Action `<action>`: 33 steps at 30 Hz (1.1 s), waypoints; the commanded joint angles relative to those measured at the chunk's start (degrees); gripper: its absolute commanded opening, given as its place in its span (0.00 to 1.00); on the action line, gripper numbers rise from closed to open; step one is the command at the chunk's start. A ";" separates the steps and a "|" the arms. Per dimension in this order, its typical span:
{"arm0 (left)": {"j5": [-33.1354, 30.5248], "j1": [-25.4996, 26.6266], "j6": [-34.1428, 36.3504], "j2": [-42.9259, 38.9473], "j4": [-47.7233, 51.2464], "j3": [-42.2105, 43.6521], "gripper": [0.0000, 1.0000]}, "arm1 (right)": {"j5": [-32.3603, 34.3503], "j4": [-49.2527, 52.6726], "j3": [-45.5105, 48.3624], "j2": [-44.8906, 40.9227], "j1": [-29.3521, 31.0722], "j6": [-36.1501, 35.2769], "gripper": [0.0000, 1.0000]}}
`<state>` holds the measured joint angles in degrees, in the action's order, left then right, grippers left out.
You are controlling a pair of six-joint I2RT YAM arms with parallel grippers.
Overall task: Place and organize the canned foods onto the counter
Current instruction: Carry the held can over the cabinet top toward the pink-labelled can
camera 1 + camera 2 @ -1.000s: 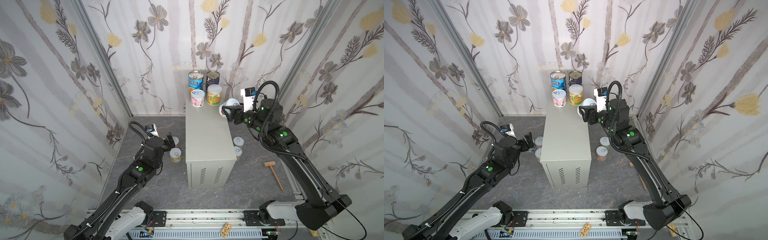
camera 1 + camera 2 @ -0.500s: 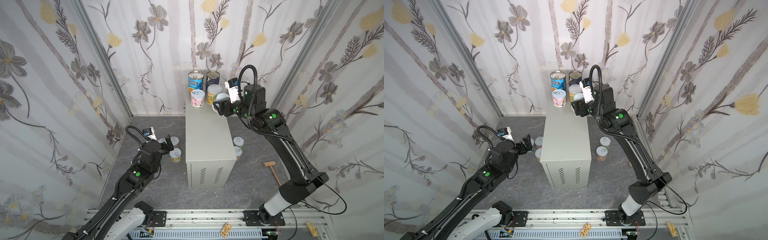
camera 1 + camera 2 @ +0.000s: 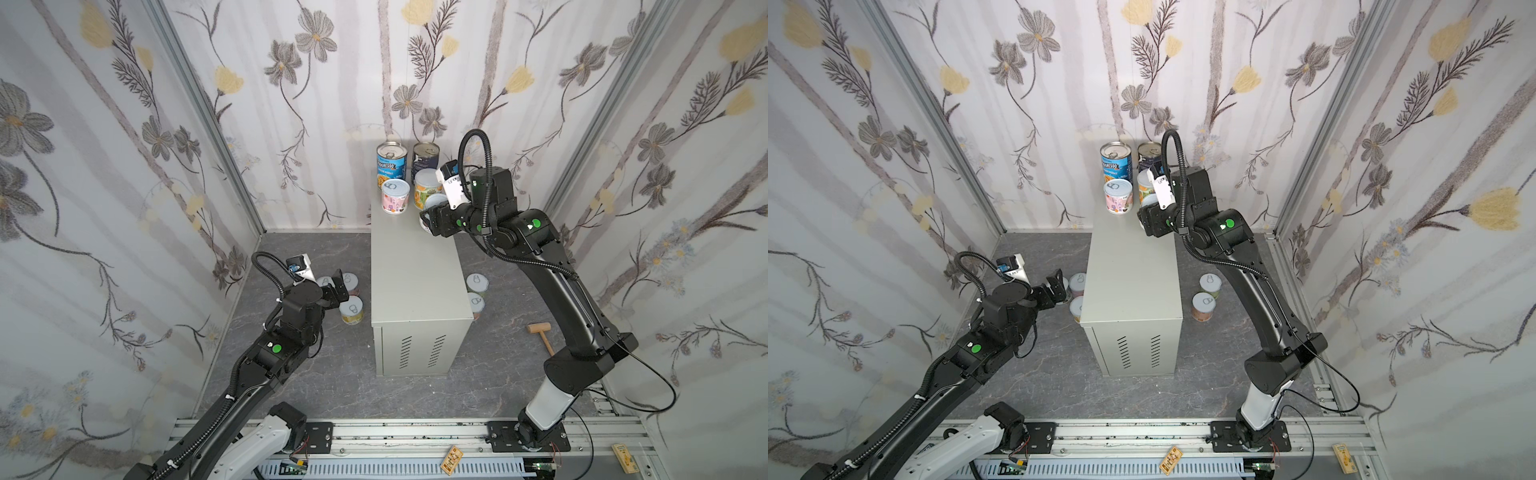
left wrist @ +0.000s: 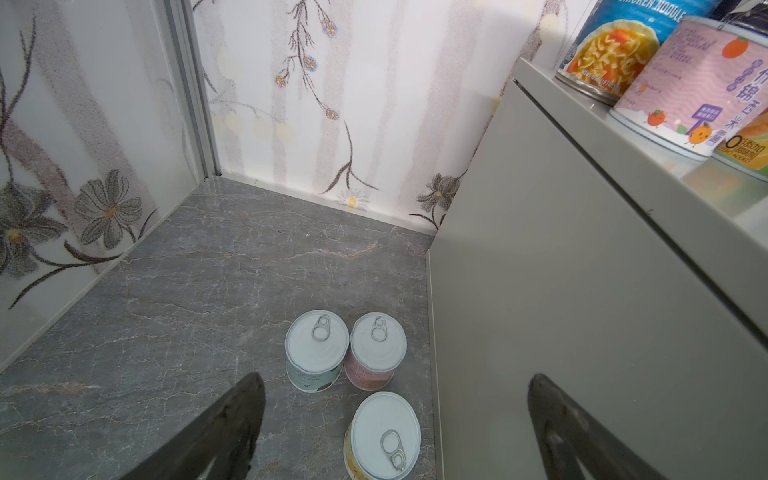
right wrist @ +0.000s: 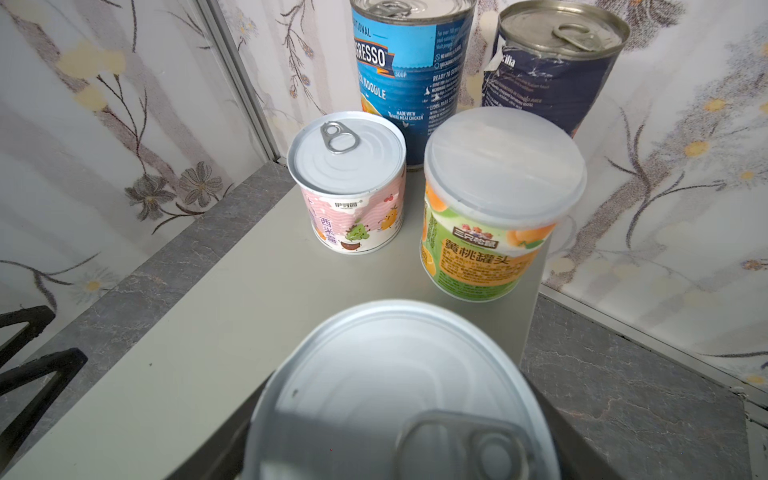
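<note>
Gleaming white can (pull-tab lid) in right pincer; beige-grey counter

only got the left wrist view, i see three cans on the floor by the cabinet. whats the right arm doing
observer: right gripper is shut on a white-lidded can, over the counter near its right edge.
operator: how many cans stand on top
observer: four: blue Progresso can, navy can, pink can, orange-green can.
operator: any on the floor past the cabinet
observer: two pull-tab cans, right of the counter.
</note>
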<state>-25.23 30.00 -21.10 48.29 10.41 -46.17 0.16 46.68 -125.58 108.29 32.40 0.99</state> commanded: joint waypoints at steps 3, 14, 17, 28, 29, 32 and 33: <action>-0.36 -0.03 -0.94 0.26 -1.51 -0.23 1.00 | 1.27 -1.63 -0.81 0.86 0.55 -0.48 0.61; -1.13 0.00 -1.35 0.92 -0.44 -0.58 1.00 | 1.86 -1.12 -1.03 2.41 0.67 -0.40 0.65; -1.31 -0.03 -1.30 1.31 -0.48 -0.85 1.00 | 1.96 -1.17 -1.12 2.76 0.66 -0.29 0.66; -1.49 -0.09 -1.24 2.72 -0.47 -1.49 1.00 | 1.29 -1.90 -1.25 3.86 0.68 -0.47 0.72; -1.48 -0.11 -1.23 2.72 -0.46 -1.48 1.00 | 1.24 -1.99 -1.25 3.90 0.69 -0.43 0.72; -1.47 -0.15 -1.15 3.03 -0.45 -1.71 1.00 | 1.17 -2.20 -1.25 4.19 0.64 -0.47 0.74; -1.48 -0.14 -1.13 3.10 -0.49 -1.67 1.00 | 1.26 -2.29 -1.25 4.20 0.72 -0.43 0.74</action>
<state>-25.50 29.93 -21.43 51.18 10.90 -47.24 1.45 45.98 -126.43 111.92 32.99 0.99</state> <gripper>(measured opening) 0.997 0.754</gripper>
